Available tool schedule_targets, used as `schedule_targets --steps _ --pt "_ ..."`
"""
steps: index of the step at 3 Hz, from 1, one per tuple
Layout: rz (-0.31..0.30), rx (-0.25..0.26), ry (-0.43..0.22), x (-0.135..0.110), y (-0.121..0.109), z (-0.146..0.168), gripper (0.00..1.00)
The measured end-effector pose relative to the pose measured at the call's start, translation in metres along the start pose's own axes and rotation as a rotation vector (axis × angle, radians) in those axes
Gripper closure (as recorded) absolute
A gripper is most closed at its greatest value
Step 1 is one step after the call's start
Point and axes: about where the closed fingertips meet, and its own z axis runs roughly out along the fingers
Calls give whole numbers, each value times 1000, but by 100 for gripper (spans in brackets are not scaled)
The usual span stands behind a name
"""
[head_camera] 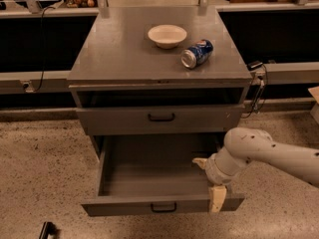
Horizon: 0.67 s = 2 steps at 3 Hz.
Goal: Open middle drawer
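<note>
Noting middle drawer standing well out of the cabinet, plain grey interior exposed and bare, small black handle on its front facing the camera. Judged: opening looks done or nearly so.

Placing end effector at the drawer's front right corner, at the end of the white arm reaching in from the right. Reading the two cream fingertips as spread apart, one hanging down across the drawer front, the other pointing left over the interior; nothing clamped between them, not on the handle.

Seeing taller-fronted upper drawer closed above. On the tabletop: pale bowl upright, blue can lying on its side just beside it.

Risks from here, as judgement only:
- Lower fingertip overlaps the front panel; lifting away at a slant could snag the top lip and drag the drawer skewed.
- Sweeping leftward or inward could nudge the right corner and push the drawer partly shut, undoing the task.
- Jolting the cabinet could set the can rolling, given that it lies on its side; bowl less exposed.
- Pressing down on the extended front could strain the runners.
</note>
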Motion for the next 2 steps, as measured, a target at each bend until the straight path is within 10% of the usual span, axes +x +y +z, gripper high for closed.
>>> schedule_targets --steps 2 --pt "-51 91 -78 10 -44 15 41"
